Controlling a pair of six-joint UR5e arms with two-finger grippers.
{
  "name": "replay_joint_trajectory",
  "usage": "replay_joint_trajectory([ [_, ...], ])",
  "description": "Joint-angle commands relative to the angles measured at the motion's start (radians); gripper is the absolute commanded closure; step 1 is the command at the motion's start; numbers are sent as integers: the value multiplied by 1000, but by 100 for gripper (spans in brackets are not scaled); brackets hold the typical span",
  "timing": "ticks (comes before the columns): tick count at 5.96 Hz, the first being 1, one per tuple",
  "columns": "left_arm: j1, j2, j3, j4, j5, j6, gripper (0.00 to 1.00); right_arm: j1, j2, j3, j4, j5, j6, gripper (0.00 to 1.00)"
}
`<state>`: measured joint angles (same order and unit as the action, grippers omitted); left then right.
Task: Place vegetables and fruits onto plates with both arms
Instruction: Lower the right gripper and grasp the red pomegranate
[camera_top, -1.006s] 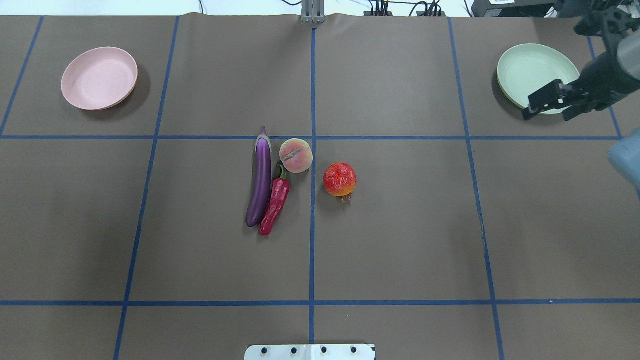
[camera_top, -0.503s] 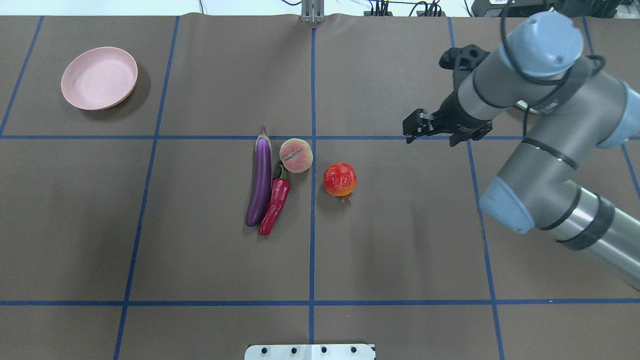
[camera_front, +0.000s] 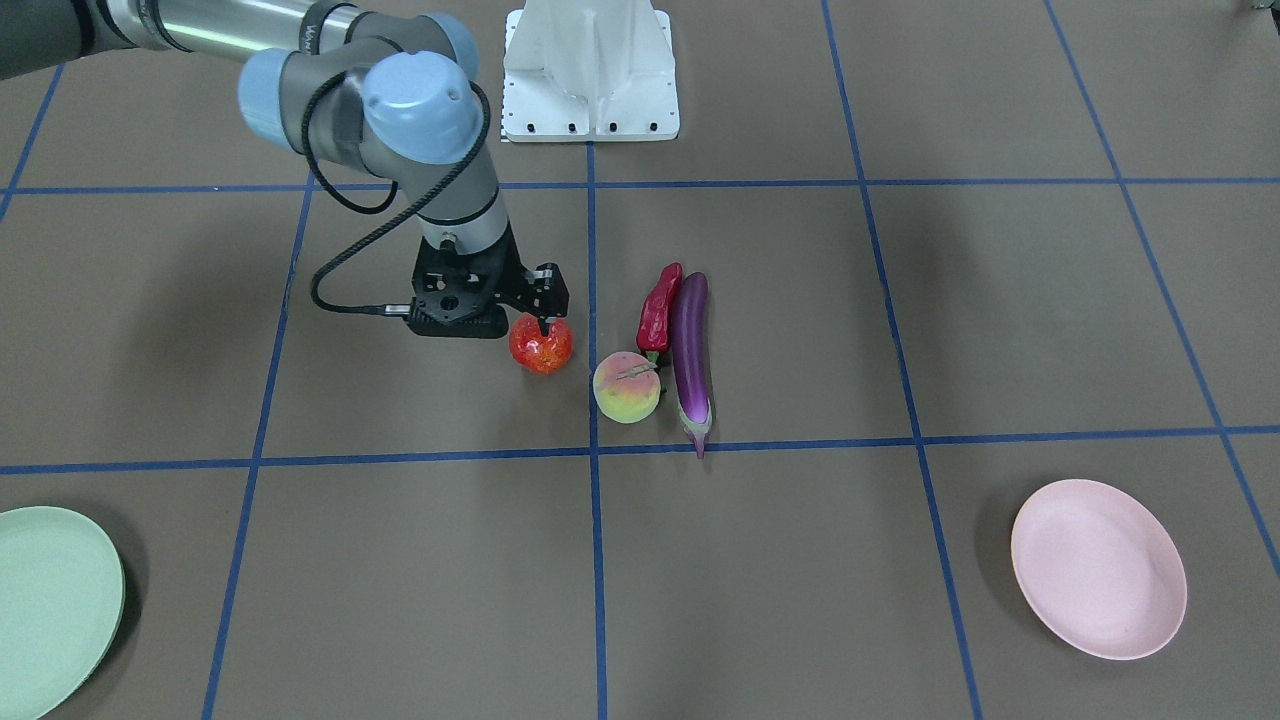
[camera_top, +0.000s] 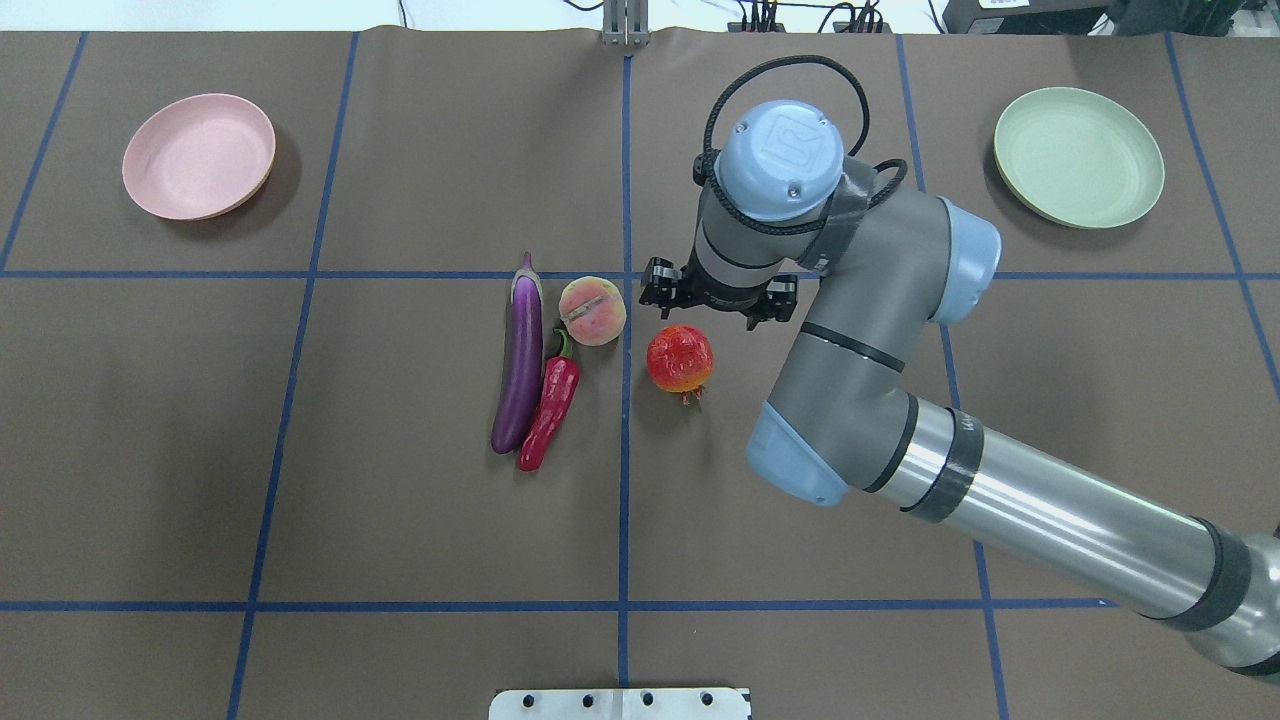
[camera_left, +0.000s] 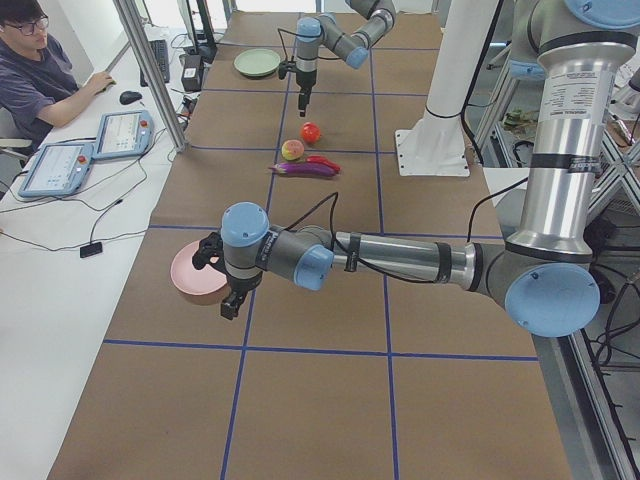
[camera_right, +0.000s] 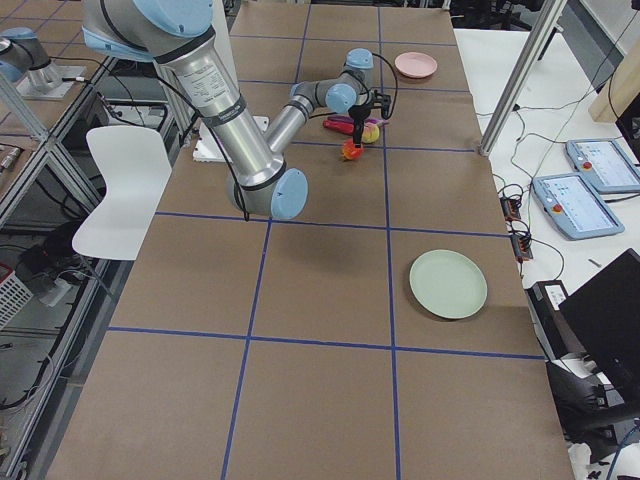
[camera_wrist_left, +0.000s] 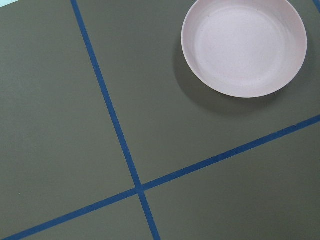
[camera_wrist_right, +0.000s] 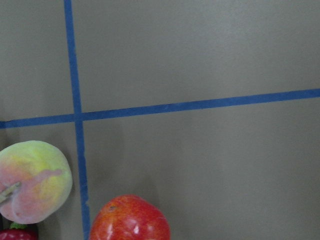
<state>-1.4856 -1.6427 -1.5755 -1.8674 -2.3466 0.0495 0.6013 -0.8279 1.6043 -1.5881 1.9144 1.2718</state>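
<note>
The purple eggplant (camera_top: 520, 370), red chili (camera_top: 550, 410) and peach (camera_top: 591, 311) lie bunched at the table's middle. The red-orange ball (camera_top: 680, 359) sits alone just right of them. My right gripper (camera_front: 490, 315) hangs open, pointing down, a little beyond the ball and to its right; one fingertip (camera_front: 547, 305) is close over the ball's top. The right wrist view shows the ball (camera_wrist_right: 130, 220) and peach (camera_wrist_right: 32, 182) at its lower edge. The pink plate (camera_top: 198, 155) and green plate (camera_top: 1078, 157) both hold nothing. My left gripper (camera_left: 225, 300) hovers by the pink plate (camera_wrist_left: 244, 45); it is open.
Blue tape lines divide the brown table cover into squares. The white base block (camera_front: 590, 70) stands at the robot's edge. A person (camera_left: 40, 70) sits beside the table with tablets. A white chair (camera_right: 120, 190) stands off the table's side.
My right arm swung left from over the green plate to the middle and now hangs by the red-orange ball. The produce and plates have not moved.
</note>
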Motion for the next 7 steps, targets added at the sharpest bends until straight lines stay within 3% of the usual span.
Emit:
replay_joint_trajectory([
  [1, 1, 0, 6, -1, 0, 0, 0, -50, 21, -36, 3, -55, 23, 0],
  [6, 1, 0, 8, -1, 0, 0, 0, -98, 12, -93, 20, -129, 15, 0],
  [7, 1, 0, 8, -1, 0, 0, 0, -106, 12, -96, 26, -152, 12, 11],
])
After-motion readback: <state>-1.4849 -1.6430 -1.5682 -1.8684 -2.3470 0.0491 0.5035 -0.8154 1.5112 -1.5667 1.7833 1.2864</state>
